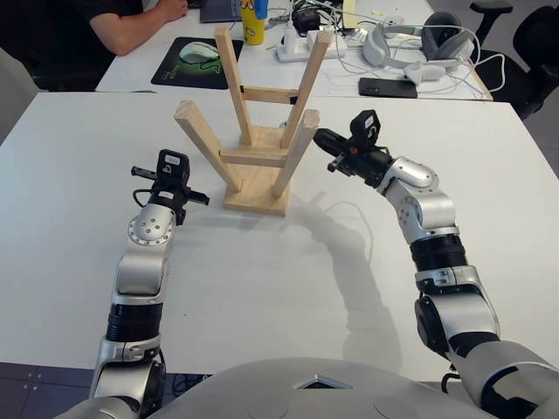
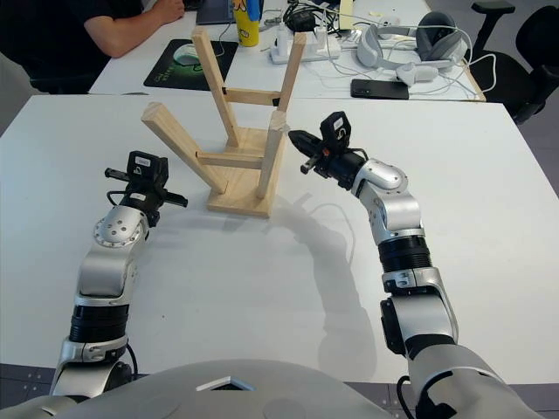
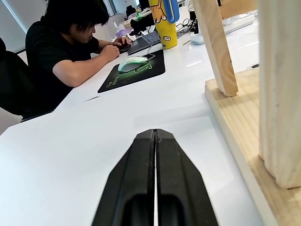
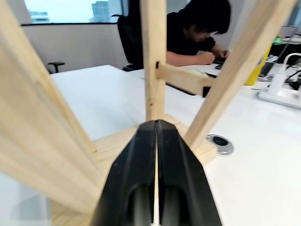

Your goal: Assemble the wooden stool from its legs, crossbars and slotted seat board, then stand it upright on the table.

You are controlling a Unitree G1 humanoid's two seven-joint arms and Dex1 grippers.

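The wooden stool stands upside down on the white table, its seat board flat on the top and its legs pointing up and splayed, joined by crossbars. My left gripper is shut and empty, low over the table just left of the seat board; its fingertips point forward past the board's edge. My right gripper is shut and empty, its tip right beside the upper end of the near right leg. In the right wrist view the right gripper faces the legs and a crossbar.
Behind the table stands a second desk with a black mouse pad, a yellow bottle, headphones and a phone; a person sits there. A round grommet lies in the table near the stool. Free room lies in the table's front half.
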